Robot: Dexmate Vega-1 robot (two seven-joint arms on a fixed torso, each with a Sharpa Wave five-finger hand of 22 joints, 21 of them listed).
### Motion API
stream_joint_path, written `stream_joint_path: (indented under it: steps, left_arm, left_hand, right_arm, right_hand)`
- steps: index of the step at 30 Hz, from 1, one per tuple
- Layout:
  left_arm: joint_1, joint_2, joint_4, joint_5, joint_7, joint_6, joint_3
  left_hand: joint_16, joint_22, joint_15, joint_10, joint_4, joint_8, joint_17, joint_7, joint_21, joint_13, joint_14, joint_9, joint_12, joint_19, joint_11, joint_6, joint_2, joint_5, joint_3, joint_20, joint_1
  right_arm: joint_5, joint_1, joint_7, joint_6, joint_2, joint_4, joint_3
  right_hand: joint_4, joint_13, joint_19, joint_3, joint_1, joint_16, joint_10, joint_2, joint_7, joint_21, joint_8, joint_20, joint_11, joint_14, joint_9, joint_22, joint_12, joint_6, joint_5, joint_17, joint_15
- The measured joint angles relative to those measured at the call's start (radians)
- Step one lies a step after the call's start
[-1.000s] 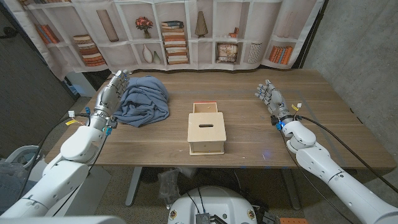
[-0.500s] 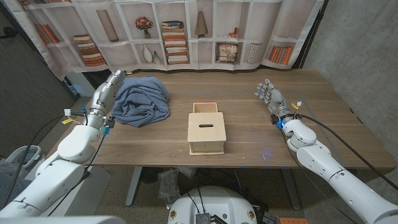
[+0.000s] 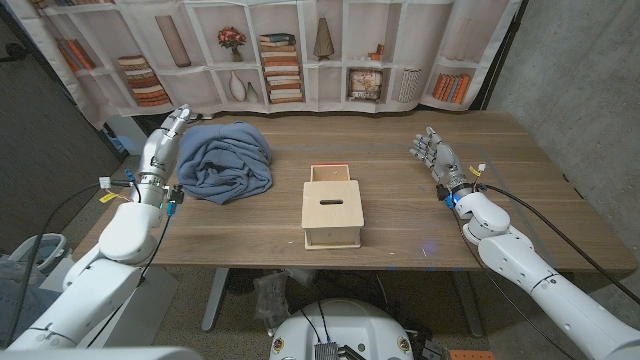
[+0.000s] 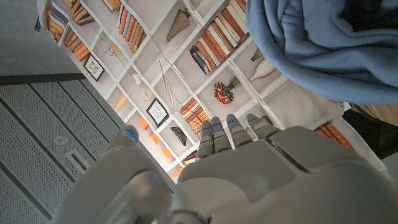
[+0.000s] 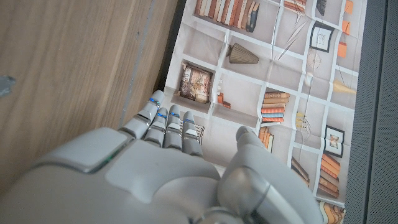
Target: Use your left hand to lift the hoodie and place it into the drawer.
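Left hand (image 3: 162, 143) stood empty, fingers extended, just left of the hoodie (image 3: 227, 160); a shallow grab risked loose cloth trailing outside the drawer (image 3: 330, 174).

Your left hand (image 3: 163, 140) hovers just left of the hoodie (image 3: 227, 160), fingers apart, empty. The drawer (image 3: 332, 211) sits right of the hoodie; your right hand (image 3: 433, 153) lies beyond it.

The crumpled blue fabric hoodie (image 3: 228, 160) is seen on the wooden surface (image 3: 400, 215), left of the small light wooden box with its drawer (image 3: 332, 211). The left hand (image 3: 160, 150) is found just beside the hoodie's left edge. The right hand (image 3: 435, 155) is placed well right of the box.
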Motion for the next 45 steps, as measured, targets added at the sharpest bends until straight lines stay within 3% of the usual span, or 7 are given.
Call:
stream_joint_path:
  steps: [17,30,34,45]
  left_arm:
    - [0.005,-0.035,-0.078,0.196,0.132,0.147,-0.008]
    - [0.013,-0.034,-0.147,0.295,0.17,0.283,-0.017]
    - [0.013,-0.028,-0.173,0.319,0.172,0.333,-0.018]
    - [0.016,-0.003,-0.235,0.363,0.153,0.47,-0.02]
  left_hand:
    - [0.0,0.0,-0.003,0.021,-0.012,0.0,0.0,-0.013,0.0,0.0,0.018,0.0,0.0,0.005,-0.014,0.012,0.008,0.015,0.004,0.002,0.029]
    - [0.0,0.0,-0.001,0.018,-0.03,0.0,0.0,-0.013,0.0,0.0,0.02,0.0,0.0,0.005,-0.011,0.012,0.007,0.026,0.004,0.002,0.056]
    - [-0.005,0.0,-0.005,0.012,-0.047,-0.006,-0.001,-0.019,0.0,0.0,0.016,0.0,-0.004,0.005,-0.016,-0.003,-0.006,0.033,0.0,0.002,0.082]
    - [-0.016,0.0,0.001,-0.065,-0.133,-0.029,0.001,-0.012,-0.004,0.002,-0.041,0.002,-0.023,0.004,-0.003,-0.092,-0.053,0.041,-0.03,0.001,0.193]
  right_arm:
    - [0.0,-0.023,-0.008,0.013,-0.004,-0.013,0.009]
    - [0.001,-0.022,-0.006,0.021,0.001,-0.004,0.01]
    - [0.001,-0.021,-0.005,0.026,0.004,-0.001,0.01]
    - [0.001,-0.03,-0.007,0.032,0.003,-0.005,0.012]
  right_hand:
    - [-0.004,0.002,0.0,-0.004,0.0,0.0,0.0,0.0,0.0,-0.008,0.0,0.0,0.0,0.004,0.0,0.0,0.0,0.0,0.0,0.0,-0.004]
    - [-0.004,0.002,0.0,-0.004,0.0,0.0,0.0,0.0,0.0,-0.011,0.0,0.0,0.0,0.004,0.0,0.0,0.0,0.0,0.0,0.0,-0.004]
    - [-0.004,0.002,0.0,-0.004,0.0,0.0,0.002,0.0,0.0,-0.011,0.0,0.0,-0.002,0.004,0.0,0.0,0.0,0.0,0.0,0.0,-0.004]
    - [-0.004,0.002,0.0,-0.004,0.0,-0.004,0.005,0.0,0.0,-0.014,0.0,0.0,-0.006,0.004,0.0,0.0,-0.008,0.0,0.0,0.0,-0.004]
